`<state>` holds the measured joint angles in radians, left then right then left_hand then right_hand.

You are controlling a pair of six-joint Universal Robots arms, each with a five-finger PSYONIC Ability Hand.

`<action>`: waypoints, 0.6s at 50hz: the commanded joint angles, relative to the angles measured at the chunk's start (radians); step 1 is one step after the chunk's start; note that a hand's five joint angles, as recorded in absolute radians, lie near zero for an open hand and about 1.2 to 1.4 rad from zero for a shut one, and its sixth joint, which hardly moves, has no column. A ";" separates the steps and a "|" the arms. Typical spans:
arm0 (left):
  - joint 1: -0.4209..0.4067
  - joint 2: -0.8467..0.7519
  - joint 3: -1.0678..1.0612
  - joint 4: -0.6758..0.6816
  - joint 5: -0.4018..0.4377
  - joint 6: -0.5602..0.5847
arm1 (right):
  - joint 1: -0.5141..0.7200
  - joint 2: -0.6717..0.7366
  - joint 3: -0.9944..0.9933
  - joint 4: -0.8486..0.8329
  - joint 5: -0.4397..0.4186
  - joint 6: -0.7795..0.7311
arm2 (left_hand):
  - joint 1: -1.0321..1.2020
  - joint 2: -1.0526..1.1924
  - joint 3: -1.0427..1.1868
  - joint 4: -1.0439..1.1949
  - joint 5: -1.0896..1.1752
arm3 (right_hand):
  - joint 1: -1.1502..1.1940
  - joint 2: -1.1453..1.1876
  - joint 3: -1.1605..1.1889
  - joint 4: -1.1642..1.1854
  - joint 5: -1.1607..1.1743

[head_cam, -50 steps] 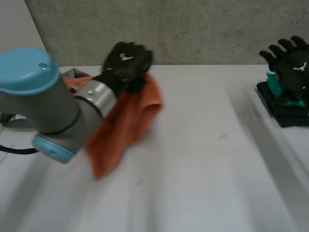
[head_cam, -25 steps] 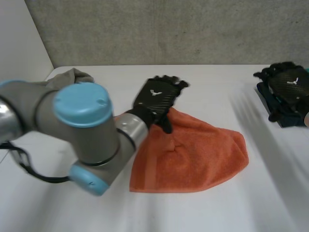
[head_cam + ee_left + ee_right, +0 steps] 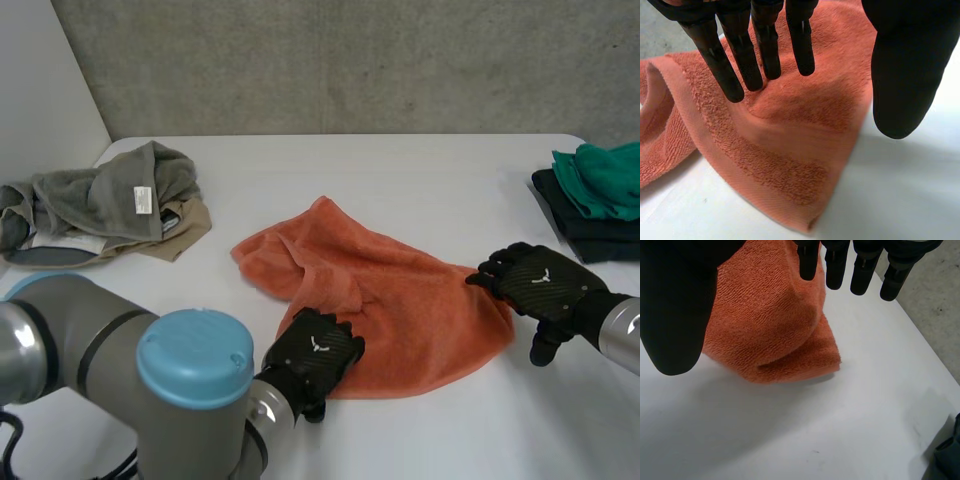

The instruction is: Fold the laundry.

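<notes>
**Fig. – Spreading an orange towel before the first fold**

White table [image 3: 420,170], seen from the head camera. At its centre lies the orange towel [image 3: 410,300], rumpled rather than flat: a loose hump rises toward 11 o'clock and the 3 o'clock end is rolled under on itself. At 10 o'clock on the table sits a heap of unfolded grey and beige laundry [image 3: 110,205]. At 3 o'clock there is a stack of folded green and dark cloths [image 3: 595,190].

The left hand [image 3: 315,350] rests at the towel's 7 o'clock corner, its fingers [image 3: 742,55] straight and held apart from the thumb, gripping nothing. The right hand [image 3: 540,285] is at the towel's 3 o'clock end, fingers [image 3: 834,265] likewise straight and thumb wide; whether it touches the cloth cannot be told.

Step in hand, as judged: laying out and flattening – no fold is made yet. The next move calls for each hand to pinch a corner or edge and draw the towel taut, so that the hump and rolled end open out before one half is carried over the other.
</notes>
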<state>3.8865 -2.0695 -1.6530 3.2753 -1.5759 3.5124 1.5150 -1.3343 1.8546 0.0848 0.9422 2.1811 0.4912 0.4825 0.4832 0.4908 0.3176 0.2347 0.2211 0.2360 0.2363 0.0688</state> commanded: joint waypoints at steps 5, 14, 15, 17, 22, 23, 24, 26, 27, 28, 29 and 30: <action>0.014 -0.093 0.071 0.053 0.002 0.000 | -0.003 0.006 0.046 -0.074 0.003 0.009 | 0.139 0.148 0.147 0.140 0.138 | 0.076 0.090 0.075 0.075 0.068; 0.014 -0.147 0.117 0.053 0.005 0.005 | -0.004 0.010 0.057 -0.086 0.001 0.009 | 0.142 0.151 0.150 0.142 0.141 | 0.082 0.096 0.081 0.081 0.074; 0.014 -0.147 0.122 0.053 0.005 0.005 | -0.004 0.010 0.058 -0.089 0.001 0.009 | 0.160 0.168 0.168 0.160 0.159 | 0.082 0.096 0.081 0.081 0.074; 0.014 -0.150 0.133 0.056 0.004 0.005 | -0.009 0.010 0.061 -0.097 0.001 0.009 | 0.230 0.238 0.238 0.230 0.229 | 0.091 0.105 0.090 0.089 0.082; 0.016 -0.170 0.173 0.057 0.005 0.006 | -0.009 0.010 0.064 -0.108 0.001 0.009 | 0.254 0.262 0.262 0.254 0.253 | 0.100 0.113 0.098 0.098 0.091; 0.016 -0.178 0.177 0.057 0.005 0.007 | -0.007 0.010 0.064 -0.109 0.001 0.009 | 0.262 0.271 0.270 0.263 0.261 | 0.103 0.116 0.101 0.101 0.094; 0.016 -0.188 0.186 0.057 0.005 0.007 | -0.007 0.010 0.064 -0.111 0.001 0.011 | 0.286 0.294 0.294 0.286 0.285 | 0.106 0.119 0.104 0.104 0.097; 0.016 -0.198 0.193 0.057 0.005 0.007 | -0.007 0.010 0.064 -0.111 0.001 0.011 | 0.341 0.350 0.349 0.342 0.340 | 0.106 0.119 0.104 0.104 0.097; 0.016 -0.199 0.196 0.057 0.005 0.007 | -0.007 0.010 0.066 -0.112 0.001 0.012 | 0.374 0.382 0.382 0.374 0.373 | 0.109 0.122 0.107 0.107 0.100; 0.016 -0.202 0.202 0.058 0.004 0.008 | -0.007 0.009 0.066 -0.114 0.001 0.012 | 0.444 0.453 0.452 0.444 0.443 | 0.112 0.125 0.110 0.110 0.103; 0.016 -0.202 0.206 0.058 0.002 0.007 | -0.007 0.009 0.066 -0.115 0.001 0.012 | 0.476 0.485 0.484 0.477 0.476 | 0.112 0.125 0.110 0.110 0.103; 0.016 -0.202 0.209 0.058 0.002 0.007 | -0.007 0.009 0.066 -0.115 0.001 0.014 | 0.506 0.515 0.514 0.506 0.505 | 0.112 0.125 0.110 0.110 0.103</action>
<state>3.9022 -2.2577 -1.4663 3.3324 -1.5712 3.5189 1.5074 -1.3239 1.9196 -0.0261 0.9434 2.1920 0.7931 0.7836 0.7819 0.7780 0.5878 0.2350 0.2642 0.2812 0.2772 0.1161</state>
